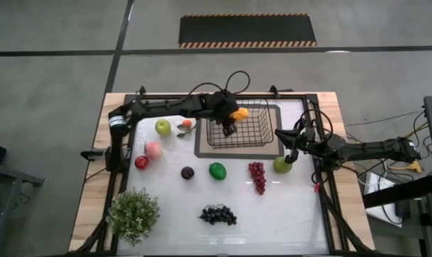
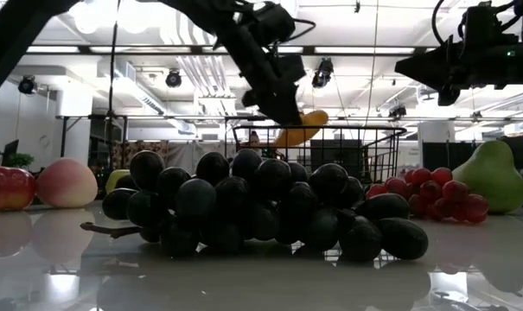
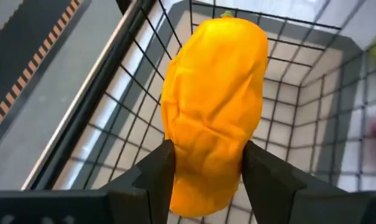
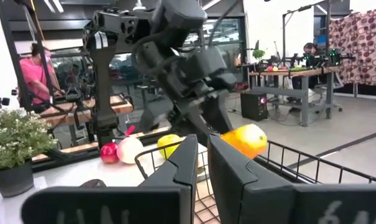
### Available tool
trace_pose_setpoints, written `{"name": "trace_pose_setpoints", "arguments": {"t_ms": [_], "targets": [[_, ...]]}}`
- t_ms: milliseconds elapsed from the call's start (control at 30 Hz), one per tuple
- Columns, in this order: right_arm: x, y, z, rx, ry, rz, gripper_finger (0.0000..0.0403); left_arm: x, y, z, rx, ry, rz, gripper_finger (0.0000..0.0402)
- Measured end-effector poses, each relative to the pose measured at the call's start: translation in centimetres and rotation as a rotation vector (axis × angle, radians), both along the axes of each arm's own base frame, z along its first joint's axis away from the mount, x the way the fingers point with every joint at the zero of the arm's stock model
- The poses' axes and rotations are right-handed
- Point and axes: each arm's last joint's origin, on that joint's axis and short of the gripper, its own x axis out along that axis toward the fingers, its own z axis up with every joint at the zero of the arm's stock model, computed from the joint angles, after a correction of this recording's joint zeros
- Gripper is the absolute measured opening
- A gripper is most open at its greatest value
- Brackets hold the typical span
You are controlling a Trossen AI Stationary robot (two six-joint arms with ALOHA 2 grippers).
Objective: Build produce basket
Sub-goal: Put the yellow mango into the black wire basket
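From above, your left gripper (image 1: 232, 120) gripped the mango (image 1: 239, 113) over the empty wire basket (image 1: 262, 135) near the table's far edge; every other fruit lay outside. The left wrist view confirmed it clamped mid-air, while in the right wrist view your right gripper's (image 4: 203, 155) fingers were nearly closed, empty, near the green pear (image 1: 283, 165).
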Motion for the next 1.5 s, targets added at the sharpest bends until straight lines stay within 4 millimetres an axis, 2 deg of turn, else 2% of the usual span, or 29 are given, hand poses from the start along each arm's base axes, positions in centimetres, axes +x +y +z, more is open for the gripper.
{"name": "trace_pose_setpoints", "arguments": {"t_ms": [167, 300, 733, 1200, 1500], "targets": [[0.0, 0.0, -0.1, -0.008, 0.018, -0.001, 0.0028, 1.3, 0.3, -1.3, -0.013, 0.014, 0.006, 0.015], [0.0, 0.0, -0.3, -0.011, 0.035, -0.001, 0.0028, 1.6, 0.6, -2.5, -0.024, 0.048, 0.012, 0.015], [0.1, 0.0, -0.5, 0.01, 0.048, 0.001, 0.0028, 0.2, 1.1, -4.0, 0.003, 0.224, 0.063, 0.015], [0.1, 0.0, -0.5, 0.012, 0.047, 0.001, 0.0028, -0.1, 1.1, -5.6, 0.022, 0.255, 0.081, 0.015], [0.1, 0.0, -0.5, 0.012, 0.047, 0.001, 0.0028, -0.1, 1.2, -5.6, 0.041, 0.252, 0.095, 0.0153]]}}
